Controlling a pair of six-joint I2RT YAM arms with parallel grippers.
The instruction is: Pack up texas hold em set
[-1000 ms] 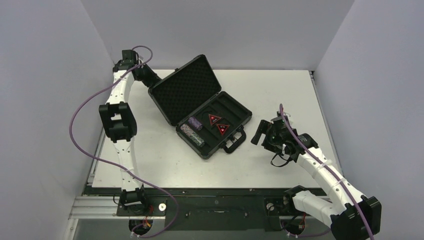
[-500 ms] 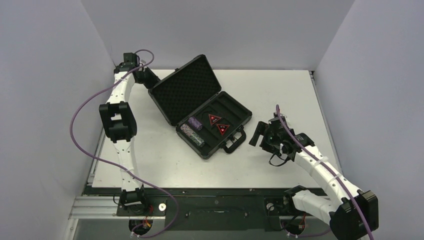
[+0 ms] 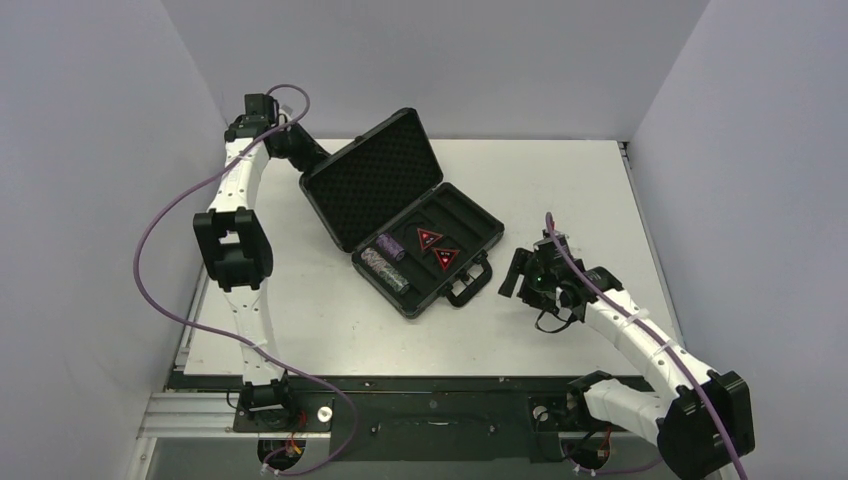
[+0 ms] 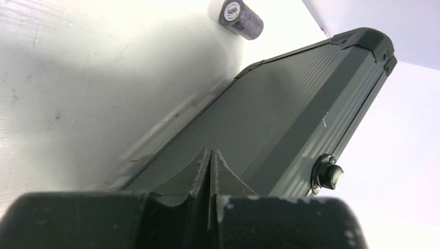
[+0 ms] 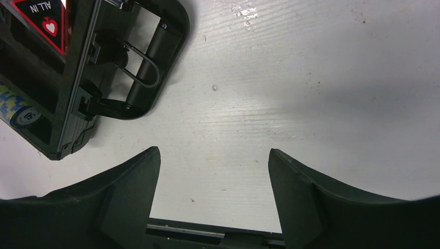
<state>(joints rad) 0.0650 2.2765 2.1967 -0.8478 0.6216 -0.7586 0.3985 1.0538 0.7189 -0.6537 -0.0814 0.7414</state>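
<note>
Briefcase lid point(image 4: 290, 104) stands just ahead of my closed left gripper point(image 4: 210, 155); my right gripper point(image 5: 212, 155) gapes empty near the handle point(image 5: 155, 57).

Raised lid point(image 3: 372, 180) close before left claw point(image 4: 210, 154), open table point(image 5: 321, 83) before right claw point(image 5: 212, 155)

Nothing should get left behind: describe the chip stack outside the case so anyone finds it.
Start at the open black briefcase on the white table. Behind its raised lid sits a purple chip stack, marked 500, the only one outside the case.
</note>
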